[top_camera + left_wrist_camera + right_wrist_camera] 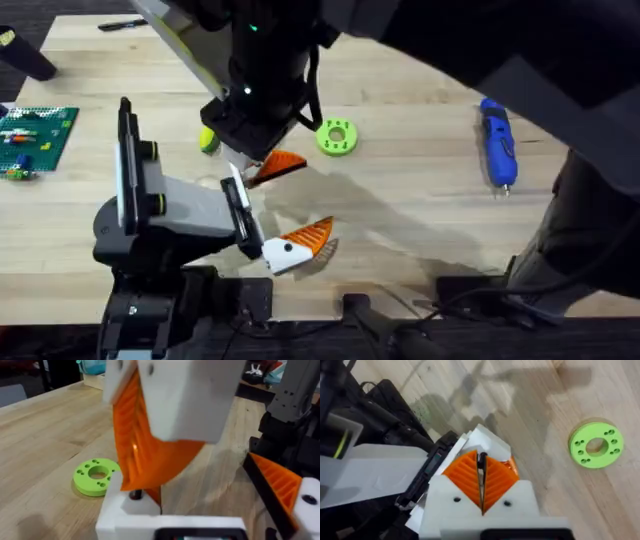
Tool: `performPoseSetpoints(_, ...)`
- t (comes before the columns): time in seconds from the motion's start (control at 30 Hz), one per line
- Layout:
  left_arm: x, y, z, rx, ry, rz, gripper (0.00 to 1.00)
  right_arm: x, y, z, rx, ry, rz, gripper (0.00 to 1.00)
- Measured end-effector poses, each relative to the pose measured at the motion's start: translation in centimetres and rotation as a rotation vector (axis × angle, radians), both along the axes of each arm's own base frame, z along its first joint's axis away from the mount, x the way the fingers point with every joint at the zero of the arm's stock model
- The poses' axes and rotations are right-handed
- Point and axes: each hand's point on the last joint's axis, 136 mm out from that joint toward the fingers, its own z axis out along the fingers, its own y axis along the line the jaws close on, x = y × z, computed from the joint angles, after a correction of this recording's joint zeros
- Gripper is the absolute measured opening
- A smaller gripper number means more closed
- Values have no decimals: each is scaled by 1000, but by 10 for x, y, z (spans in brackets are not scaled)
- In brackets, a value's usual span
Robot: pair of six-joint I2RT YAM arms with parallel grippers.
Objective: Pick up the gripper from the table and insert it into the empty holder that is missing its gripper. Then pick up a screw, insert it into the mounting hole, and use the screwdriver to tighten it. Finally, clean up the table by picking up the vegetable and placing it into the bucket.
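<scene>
The worktop (420, 215) is pale wood in butcher-block strips, its grain plain to see, smooth with a soft satin sheen. On it, just beside the right claw (262, 165), a green disc (336, 137) looks like matt plastic, its drilled holes clean-edged. Farther from the disc, the screwdriver (498, 142) has a glossy bright blue plastic body and a thin metal tip. The claw's pads (495, 480) are orange plastic, finely ribbed and faintly shiny, seated in smooth matt white plastic. The left claw (300, 248) carries the same ribbed orange and matt white plastic, with black matt housing behind.
</scene>
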Motion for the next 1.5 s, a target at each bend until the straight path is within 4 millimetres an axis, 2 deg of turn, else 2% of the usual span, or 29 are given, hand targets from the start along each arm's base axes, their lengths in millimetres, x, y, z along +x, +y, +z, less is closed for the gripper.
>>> performPoseSetpoints(0.5,0,0,0,0,0,0,985,0,0,-1,-2,2,0,5)
performPoseSetpoints(0.73,0,0,0,-1,4,0,985,2,3,-13,-27,16,0,5)
performPoseSetpoints(0.9,0,0,0,-2,6,0,985,2,3,-13,-27,17,-1,8)
performPoseSetpoints(0.93,0,0,0,-2,6,0,985,2,3,-13,-26,18,-3,26)
performPoseSetpoints(1.07,0,0,0,-2,7,1,985,0,3,-12,-22,26,-2,291)
performPoseSetpoints(1.17,0,0,0,-3,9,1,985,2,1,-13,-28,22,-7,409)
performPoseSetpoints(1.5,0,0,0,-2,6,1,985,5,2,-7,-18,7,-10,474)
